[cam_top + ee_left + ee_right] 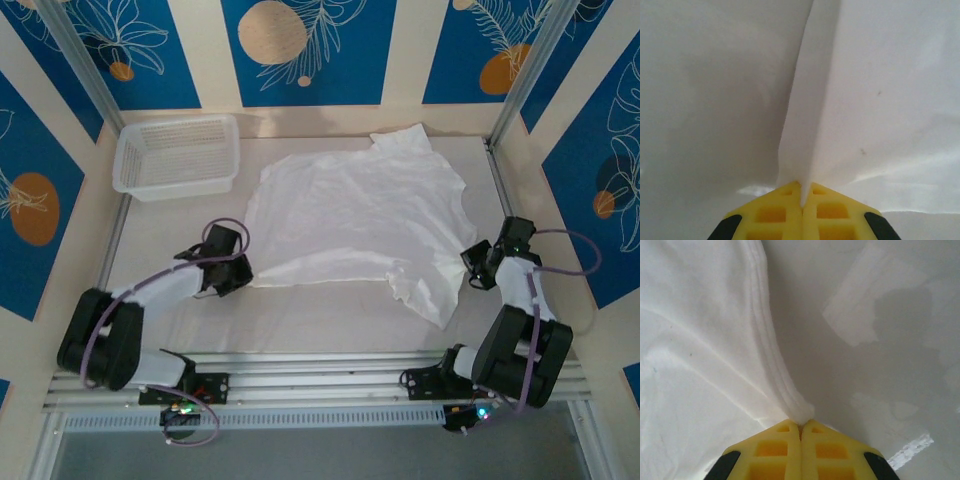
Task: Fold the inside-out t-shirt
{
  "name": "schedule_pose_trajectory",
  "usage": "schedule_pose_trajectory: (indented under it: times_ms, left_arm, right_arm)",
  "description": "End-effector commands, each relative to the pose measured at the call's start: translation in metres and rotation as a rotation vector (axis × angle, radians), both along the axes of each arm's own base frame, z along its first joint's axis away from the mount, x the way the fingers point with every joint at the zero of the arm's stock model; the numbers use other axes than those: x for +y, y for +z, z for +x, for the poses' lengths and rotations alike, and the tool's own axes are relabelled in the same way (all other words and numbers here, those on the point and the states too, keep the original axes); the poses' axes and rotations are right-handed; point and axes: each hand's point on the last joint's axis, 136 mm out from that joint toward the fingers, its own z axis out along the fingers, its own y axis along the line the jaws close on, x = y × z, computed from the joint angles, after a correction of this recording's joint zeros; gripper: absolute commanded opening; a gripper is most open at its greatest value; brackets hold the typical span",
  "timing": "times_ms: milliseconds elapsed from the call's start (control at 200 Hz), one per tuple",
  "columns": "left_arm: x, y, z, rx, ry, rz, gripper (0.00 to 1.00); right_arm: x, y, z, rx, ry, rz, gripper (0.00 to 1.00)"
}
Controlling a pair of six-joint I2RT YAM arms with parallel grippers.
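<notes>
T-shirt (pixel 360 215) edges sit clamped in left pincer (pixel 801 194) and right pincer (pixel 800 427).

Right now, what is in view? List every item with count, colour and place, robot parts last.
t-shirt: one, white, spread wrinkled over the table's middle and right.
mesh basket: one, white, far left corner of the table, apart from the t-shirt.
table: one, pale grey, under everything.
wall panels: several, blue with orange circles and white leaf outlines, around the table.
left arm: one, black and white, near left edge.
right arm: one, black and white, near right edge.
left tool: one, yellow fingers, shut on the t-shirt's near left edge.
right tool: one, yellow fingers, shut on the t-shirt's stitched right edge.
</notes>
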Motion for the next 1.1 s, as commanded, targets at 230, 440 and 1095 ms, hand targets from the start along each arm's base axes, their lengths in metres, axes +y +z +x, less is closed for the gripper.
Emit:
schedule_pose_trajectory:
  times_ms: [230,440,1095]
  left_arm:
    - [0.016,0.032,-0.037,-0.093,-0.023,-0.015,0.0]
    - [0.006,0.088,0.02,-0.237,-0.066,0.033,0.0]
    - [0.031,0.04,0.106,-0.16,0.062,0.095,0.0]
  right_arm:
    - [0.0,0.014,-0.042,-0.027,-0.106,-0.032,0.0]
    - [0.009,0.056,0.006,-0.083,0.045,-0.106,0.0]
    - [-0.006,0.031,0.101,-0.032,0.096,-0.031,0.0]
